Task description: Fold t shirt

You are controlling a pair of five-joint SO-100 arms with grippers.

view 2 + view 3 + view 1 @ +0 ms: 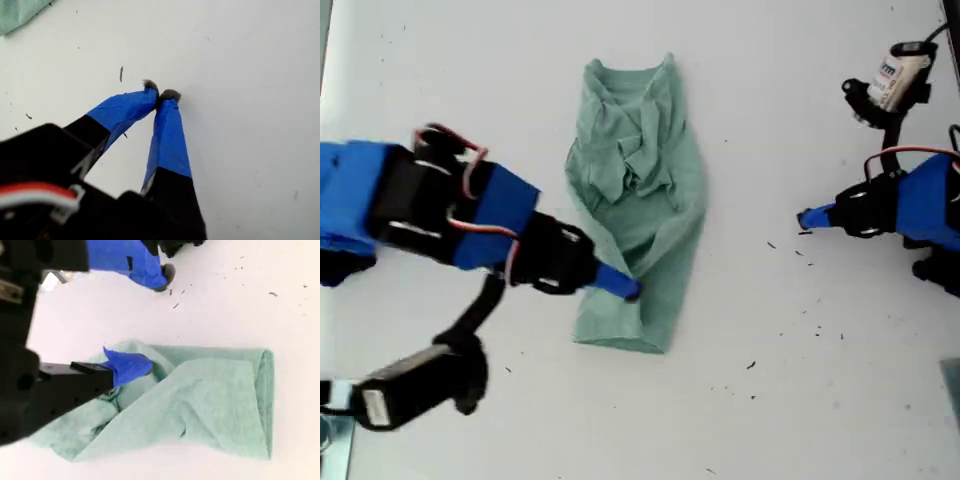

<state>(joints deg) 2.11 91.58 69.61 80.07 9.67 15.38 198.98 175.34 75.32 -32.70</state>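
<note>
Table (820, 90): white, flecked with dark specks. Shirt (640, 200): sage green, wrinkled, bunched into a long narrow strip at the table's middle, neckline toward the exterior view's top. My second gripper (625, 287): on the exterior view's left, blue tip on the shirt's lower edge; fingers spread apart. My first gripper (161, 93): on the exterior view's right, well apart from the shirt, fingertips pressed together, holding nothing.
</note>
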